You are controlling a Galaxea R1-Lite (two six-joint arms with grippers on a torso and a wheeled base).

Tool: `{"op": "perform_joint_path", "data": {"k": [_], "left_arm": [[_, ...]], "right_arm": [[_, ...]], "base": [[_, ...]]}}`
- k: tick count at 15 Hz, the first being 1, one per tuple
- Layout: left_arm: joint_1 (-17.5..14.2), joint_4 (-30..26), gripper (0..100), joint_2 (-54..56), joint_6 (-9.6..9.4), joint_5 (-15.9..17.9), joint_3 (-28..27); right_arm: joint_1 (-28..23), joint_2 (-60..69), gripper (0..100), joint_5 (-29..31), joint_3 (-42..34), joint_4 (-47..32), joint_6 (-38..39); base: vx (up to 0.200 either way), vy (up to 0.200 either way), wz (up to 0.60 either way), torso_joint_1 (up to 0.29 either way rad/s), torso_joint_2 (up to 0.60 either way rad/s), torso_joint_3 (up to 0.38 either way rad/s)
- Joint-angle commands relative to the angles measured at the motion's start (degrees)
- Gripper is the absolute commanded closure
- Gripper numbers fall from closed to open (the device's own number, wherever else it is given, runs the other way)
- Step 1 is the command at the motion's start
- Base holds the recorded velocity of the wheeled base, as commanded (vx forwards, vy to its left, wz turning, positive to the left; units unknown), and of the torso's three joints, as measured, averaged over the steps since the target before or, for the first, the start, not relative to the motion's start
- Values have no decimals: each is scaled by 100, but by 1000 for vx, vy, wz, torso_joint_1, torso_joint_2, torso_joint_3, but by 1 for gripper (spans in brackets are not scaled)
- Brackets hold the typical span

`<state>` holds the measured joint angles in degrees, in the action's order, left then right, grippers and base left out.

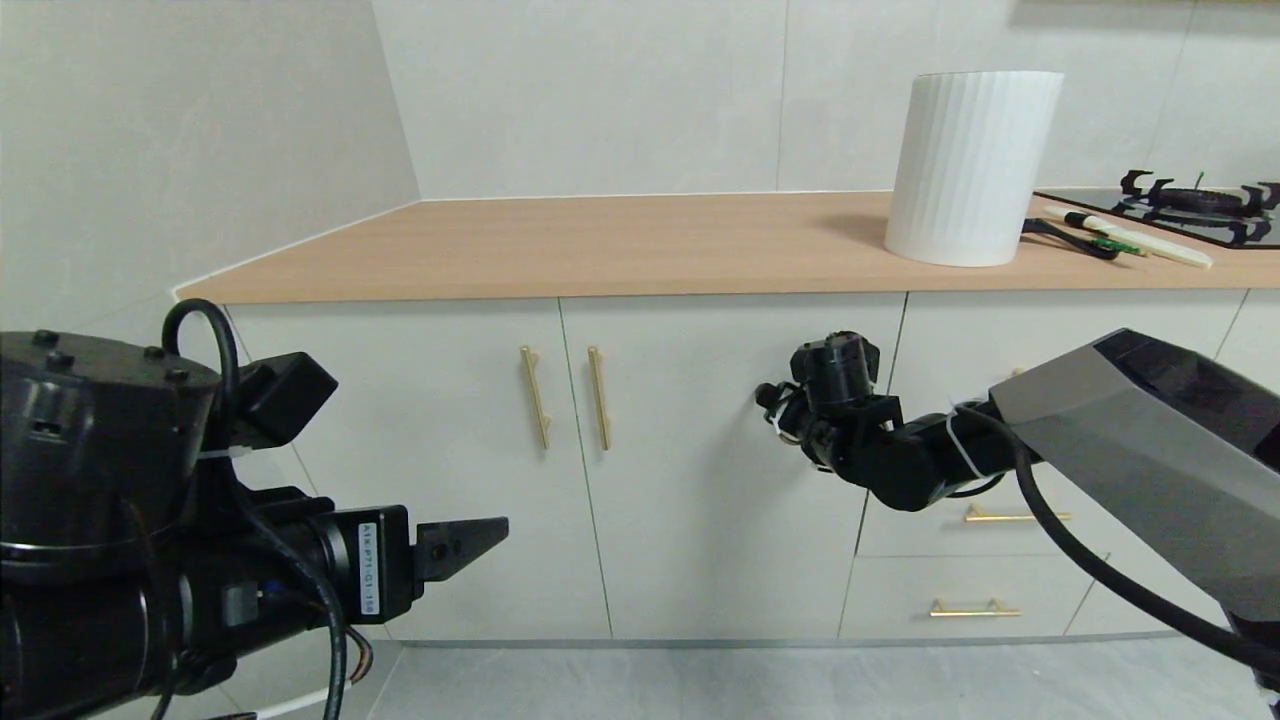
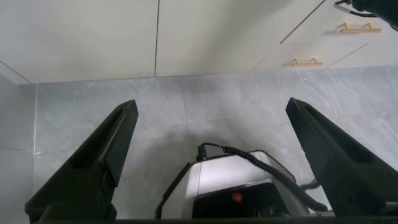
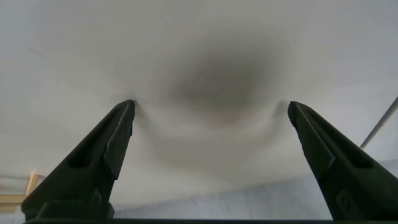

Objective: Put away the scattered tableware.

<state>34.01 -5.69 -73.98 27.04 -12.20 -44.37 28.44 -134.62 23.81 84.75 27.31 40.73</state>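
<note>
head view is showing the scattered tableware (image 1: 1112, 238) lying on the wooden countertop (image 1: 600, 245), a few long utensils with pale and dark handles resting together. they are sitting just beside a tall white ribbed container (image 1: 972, 165), on its right, between it and the black stove (image 1: 1200, 205) at the counter's far right end.

the right gripper (image 1: 773, 402) is hanging below the counter edge, well apart from the tableware, pointing at a plain cabinet door (image 1: 700, 480). right wrist view is showing its two fingers (image 3: 102, 155) spread wide, gripping nothing, with the tips right up against the door's pale surface; whether they are touching it is hard to tell.

the left gripper (image 1: 468, 545) is sitting low on the left, in front of the left cabinet door, well below the two gold door handles (image 1: 537, 397). left wrist view is showing its fingers (image 2: 99, 162) also spread wide and holding nothing, with the grey tiled floor (image 2: 74, 106) beyond them.

gold drawer handles (image 1: 1010, 516) are showing lower right, under the right arm.
</note>
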Motion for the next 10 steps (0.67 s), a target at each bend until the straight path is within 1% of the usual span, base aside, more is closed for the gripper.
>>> {"op": "perform_joint_path", "data": {"k": [1,3,4,6,8,9,10], "left_arm": [[0,-2,0,-11,3,-1,-1],[0,-2,0,-11,3,-1,-1],[0,-2,0,-11,3,-1,-1],[0,-2,0,-2,3,-1,-1],[0,-2,0,-2,3,-1,-1],[0,-2,0,7,3,-1,8],[0,-2,0,7,3,-1,8]], "right_arm": [[-5,-38,0,1,15,3,5],[4,85,0,-17,-64,3,5],[30,235,0,-69,-222,3,5],[109,744,0,-535,-767,29,5],[135,1430,0,-1265,-1690,38,-12],[127,1904,0,-2012,-2340,126,-118],[118,2256,0,-2618,-2753,337,-355]], "base": [[0,0,0,0,0,0],[0,0,0,0,0,0],[0,0,0,0,0,0],[0,0,0,0,0,0],[0,0,0,0,0,0],[0,0,0,0,0,0],[0,0,0,0,0,0]]}}
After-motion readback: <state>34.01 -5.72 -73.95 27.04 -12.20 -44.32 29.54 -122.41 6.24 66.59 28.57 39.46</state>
